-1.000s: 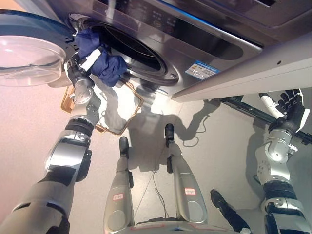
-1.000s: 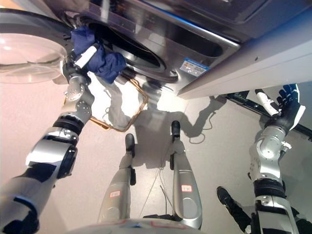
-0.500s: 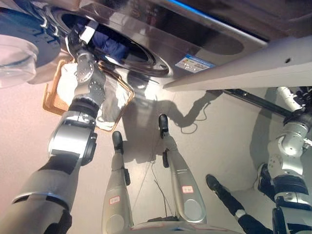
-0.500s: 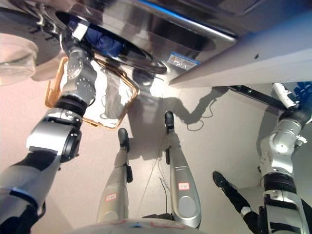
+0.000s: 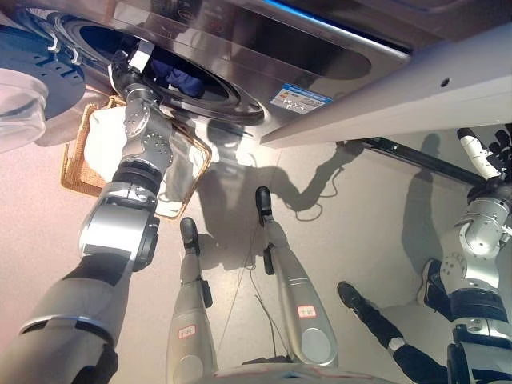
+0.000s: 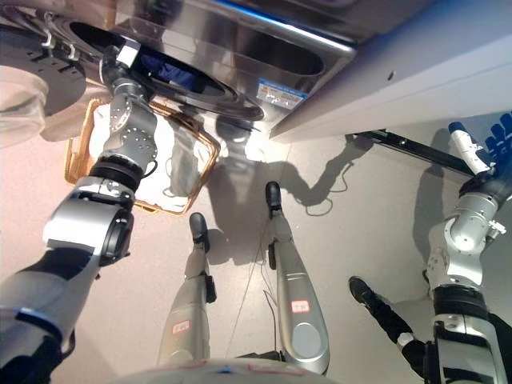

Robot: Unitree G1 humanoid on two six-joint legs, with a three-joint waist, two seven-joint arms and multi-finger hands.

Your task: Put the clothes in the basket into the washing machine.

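Observation:
The washing machine [image 5: 320,48] fills the top of the view, and its round drum opening [image 5: 172,68] faces down towards me. A dark blue garment [image 5: 190,78] lies inside the drum, just past the rim. My left hand [image 5: 130,66] reaches up into the left side of the opening, right against the garment. Below it on the floor stands the wicker basket [image 5: 74,164] with white cloth [image 5: 108,136] in it. My right hand [image 6: 490,142] is raised far off at the right edge with straight, spread fingers, holding nothing.
The machine's round glass door [image 5: 28,92] hangs open at the upper left, beside my left arm. A dark bar [image 5: 408,156] runs along the floor under the machine at the right. A person's dark shoe and leg [image 5: 358,304] show at the lower right.
My left hand has carried the blue garment from the drum's rim into the drum. The view has shifted, so more of the basket shows. The right hand stays raised.

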